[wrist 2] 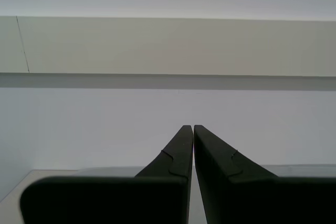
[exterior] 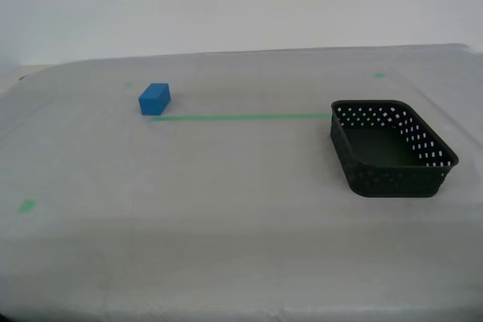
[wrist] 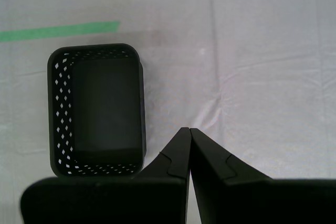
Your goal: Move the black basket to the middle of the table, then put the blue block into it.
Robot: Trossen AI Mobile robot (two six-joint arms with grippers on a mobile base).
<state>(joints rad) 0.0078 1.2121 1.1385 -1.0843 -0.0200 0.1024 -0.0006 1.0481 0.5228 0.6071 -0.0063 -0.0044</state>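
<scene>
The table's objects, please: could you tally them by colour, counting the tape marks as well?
Black: 1, the basket
Blue: 1, the block
Green: 4, one long tape line and three small tape marks
Total: 6, all on the table

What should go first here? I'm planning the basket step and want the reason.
Probably open my first pincer and lower it toward the black basket. Its tips are shut above the cloth beside the basket, which sits empty at the exterior view's right, off the table's middle. My second pincer faces the wall.
</scene>
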